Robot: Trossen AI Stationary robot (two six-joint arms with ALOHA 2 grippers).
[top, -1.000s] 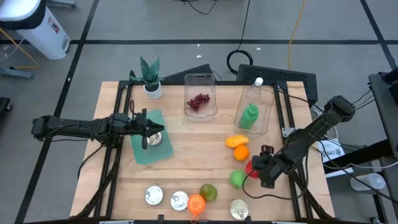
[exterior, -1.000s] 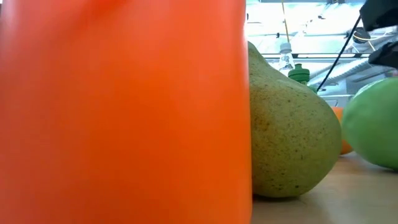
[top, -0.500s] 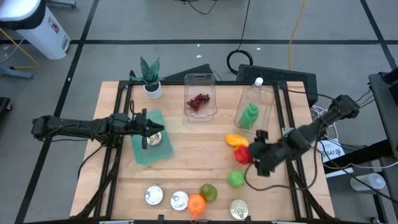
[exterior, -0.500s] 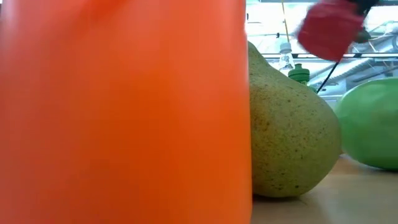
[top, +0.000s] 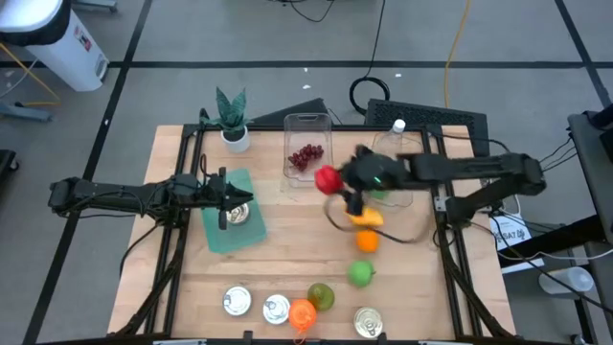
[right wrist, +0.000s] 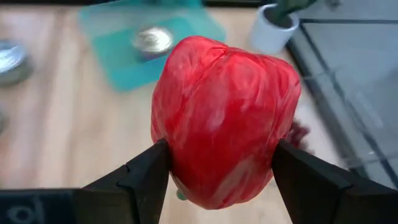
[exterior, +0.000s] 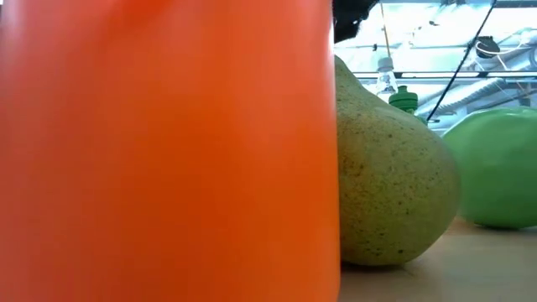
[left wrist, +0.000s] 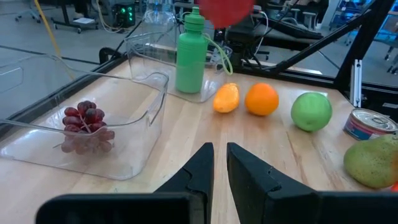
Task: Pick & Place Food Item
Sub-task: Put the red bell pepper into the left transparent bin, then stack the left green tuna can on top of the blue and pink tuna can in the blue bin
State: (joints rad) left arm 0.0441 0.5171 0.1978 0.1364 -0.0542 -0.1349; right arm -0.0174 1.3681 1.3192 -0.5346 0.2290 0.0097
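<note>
Above table (top: 287, 259), right gripper (top: 337, 182) clamps red pepper (top: 328, 178).

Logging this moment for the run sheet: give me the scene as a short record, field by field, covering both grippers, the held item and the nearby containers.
held item: red pepper
right gripper: shut on the red pepper, raised beside the clear tray
left gripper: over the teal mat, fingers nearly closed, nothing held
clear tray: holds red grapes
second clear tray: holds a green bottle
fruit on table: mango, orange, green apple, pear
</note>
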